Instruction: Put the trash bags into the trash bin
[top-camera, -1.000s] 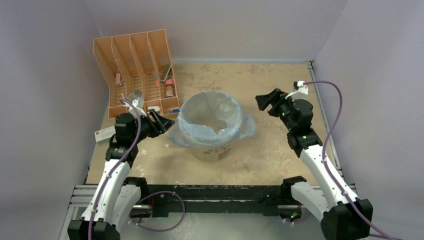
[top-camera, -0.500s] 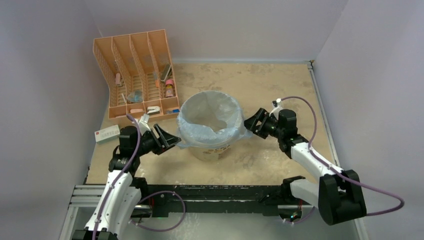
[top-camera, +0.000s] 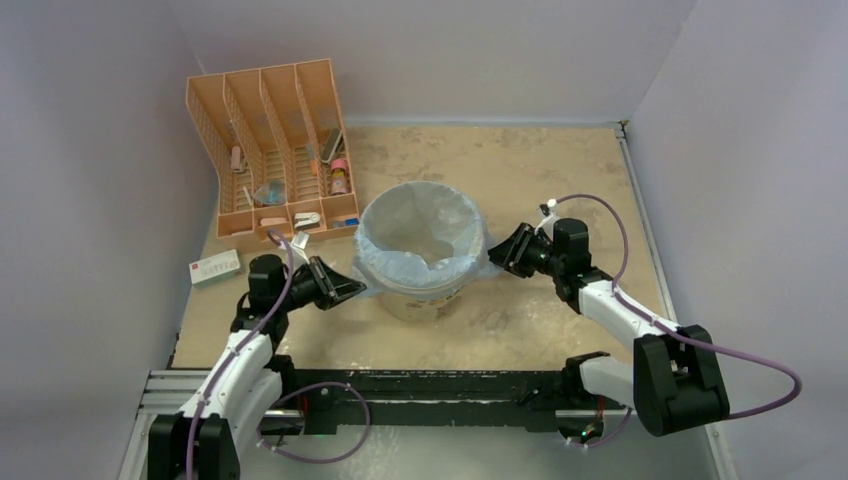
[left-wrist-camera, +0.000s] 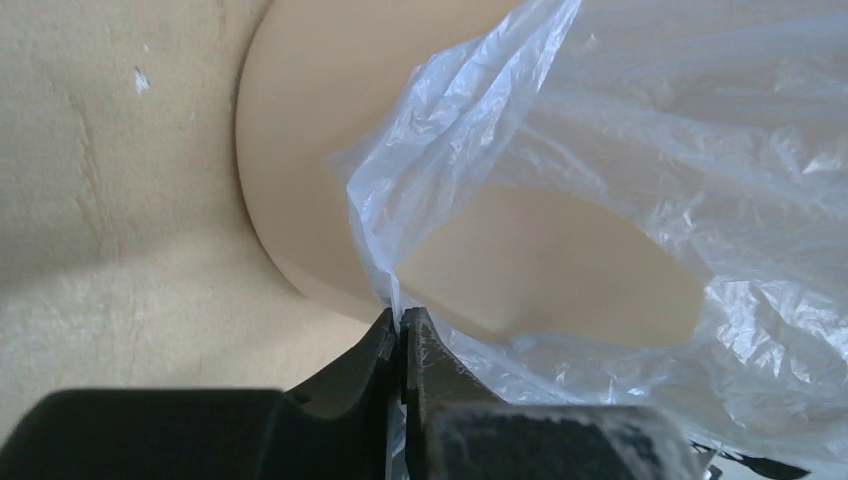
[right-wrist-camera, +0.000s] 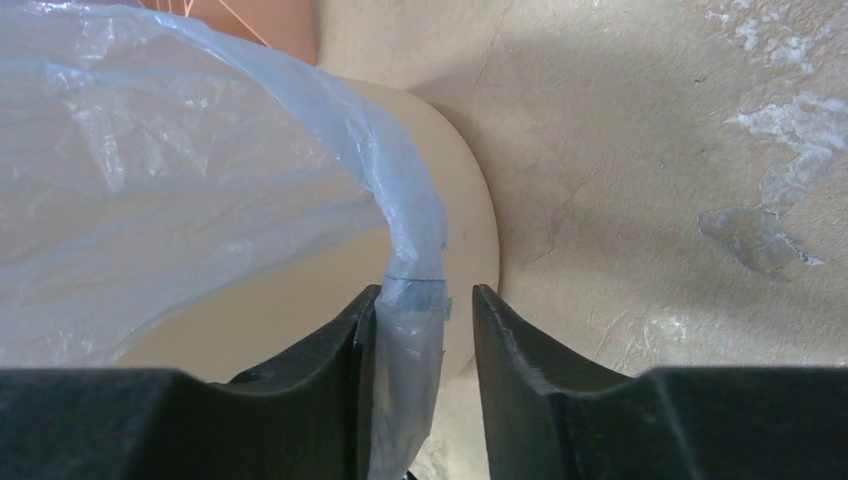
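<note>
- At the near edge of the surface (top-camera: 500, 325), both arms lie low and reach inward, one to each side of the bin (top-camera: 425, 300). The stance suits working the liner from opposite sides at once.
- The left fingers (top-camera: 338, 288) are pressed together on a pinch of the bag (top-camera: 400, 265). They hold its loose hem just beside the bin's left wall, apparently to draw the overhang down.
- The right fingers (top-camera: 503, 253) stand apart, straddling a folded strip of the hem against the bin's right wall. The strip lies between them, not yet squeezed, so a grip there looks like the next move.
- The bag sits inside the bin at mid-surface, mouth open. Its rim is turned over the lip and hangs outside as a crinkled blue skirt. The job reads as nearly done, with only the overhang left to settle.
- The film is thin, and a hard pull from either side could tear it or lift the liner back out.
- Farther back on the left, an orange rack (top-camera: 265, 110) of small items stands by the wall, with a white box (top-camera: 215, 267) in front of it. Both are apart from the work.
</note>
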